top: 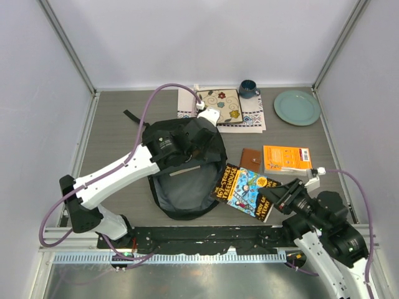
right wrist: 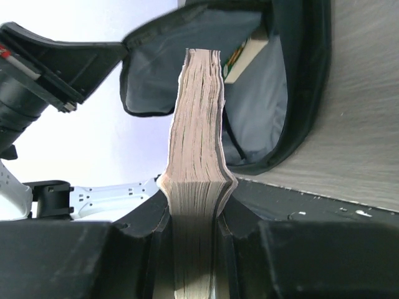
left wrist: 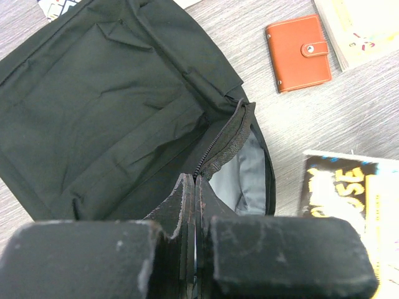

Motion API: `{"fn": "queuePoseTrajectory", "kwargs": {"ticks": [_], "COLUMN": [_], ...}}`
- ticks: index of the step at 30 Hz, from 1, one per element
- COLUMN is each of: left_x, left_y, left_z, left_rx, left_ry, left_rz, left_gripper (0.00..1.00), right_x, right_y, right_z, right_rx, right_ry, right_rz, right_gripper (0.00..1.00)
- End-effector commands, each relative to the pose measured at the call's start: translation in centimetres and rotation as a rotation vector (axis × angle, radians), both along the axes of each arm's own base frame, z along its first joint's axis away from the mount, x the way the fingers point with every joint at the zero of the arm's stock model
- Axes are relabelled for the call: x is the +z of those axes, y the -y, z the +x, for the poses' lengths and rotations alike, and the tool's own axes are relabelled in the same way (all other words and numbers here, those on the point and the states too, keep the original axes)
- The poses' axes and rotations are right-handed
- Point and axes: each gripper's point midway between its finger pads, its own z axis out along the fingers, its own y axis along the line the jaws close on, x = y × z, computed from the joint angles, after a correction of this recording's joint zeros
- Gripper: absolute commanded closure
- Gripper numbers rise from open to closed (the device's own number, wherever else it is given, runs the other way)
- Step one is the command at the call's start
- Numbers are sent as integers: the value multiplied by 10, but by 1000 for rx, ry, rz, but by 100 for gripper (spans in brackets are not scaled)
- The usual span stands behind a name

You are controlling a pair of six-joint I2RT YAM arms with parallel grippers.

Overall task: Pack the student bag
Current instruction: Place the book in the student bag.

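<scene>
Grey wood-grain planking forms the counter (top: 109,137), which is enclosed by pale walls on three sides. At its centre the student bag (top: 187,168) is laid flat, its mouth turned towards 5 o'clock and its grey lining exposed. The upper flap of the bag is lifted by the left gripper (top: 201,148), whose fingers (left wrist: 187,205) are pressed together on the zipped edge of the opening, as is seen from the left wrist. A colourful paperback (top: 249,190) is clamped on its page side by the right gripper (top: 278,200) at 4 o'clock from the bag. The book is held flat, with its far corner close to the rim of the bag's mouth. From the right wrist its page edges (right wrist: 196,137) are seen pointing at the open lining. A brown snap wallet (top: 250,159) is placed at 3 o'clock from the bag, and an orange book (top: 287,158) lies just beside it, further out. At 12 o'clock a floral notebook (top: 219,106) rests on a patterned cloth (top: 252,118), with a dark blue mug (top: 248,89) at the cloth's far edge. A teal plate (top: 297,107) is set at 2 o'clock.
</scene>
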Motion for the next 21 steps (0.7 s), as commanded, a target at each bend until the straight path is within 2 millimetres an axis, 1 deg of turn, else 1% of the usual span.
{"fn": "queuePoseTrajectory", "kwargs": {"ticks": [1, 2, 5, 6, 7, 8, 9, 10, 11, 12, 13, 15, 16, 19, 20, 21], "left_x": [41, 48, 59, 60, 63, 66, 68, 71, 70, 73, 75, 76, 79, 82, 84, 83], "left_y": [15, 17, 23, 24, 26, 27, 29, 30, 31, 32, 31, 32, 30, 32, 32, 33], "left_z": [8, 9, 11, 12, 12, 12, 12, 11, 11, 11, 11, 10, 9, 9, 9, 9], "left_rx": [23, 28, 28, 31, 30, 26, 24, 21, 19, 18, 21, 22, 24, 21, 18, 16], "left_ry": [62, 68, 78, 78, 80, 83, 85, 85, 85, 91, 96, 103, 107, 114, 119, 118], "left_rz": [-127, -146, -178, -187, -197, -208, -221, -235, -239, -254, -265, -280, -294, -315, -322, -322], "left_gripper": [100, 100, 100, 100, 100, 100, 100, 100, 100, 100, 100, 100, 100, 100, 100, 100], "right_x": [22, 20, 13, 18, 17, 9, 13, 11, 0, 5, -4, -7, -12, -18, -15, -19], "right_y": [-31, -33, -37, -39, -41, -45, -48, -49, -52, -54, -56, -60, -62, -67, -69, -71], "right_z": [-4, -2, 9, 12, 15, 20, 26, 30, 38, 43, 49, 61, 64, 75, 78, 83], "right_rx": [143, 153, 143, 147, 157, 155, 158, 153, 139, 136, 133, 122, 123, 122, 124, 123], "right_ry": [23, 13, -4, 16, 12, -23, -1, -4, -42, -17, -36, -44, -57, -64, -48, -65], "right_rz": [215, 219, 197, 208, 210, 214, 229, 235, 237, 255, 255, 254, 245, 226, 232, 233], "right_gripper": [100, 100, 100, 100, 100, 100, 100, 100, 100, 100, 100, 100, 100, 100, 100, 100]}}
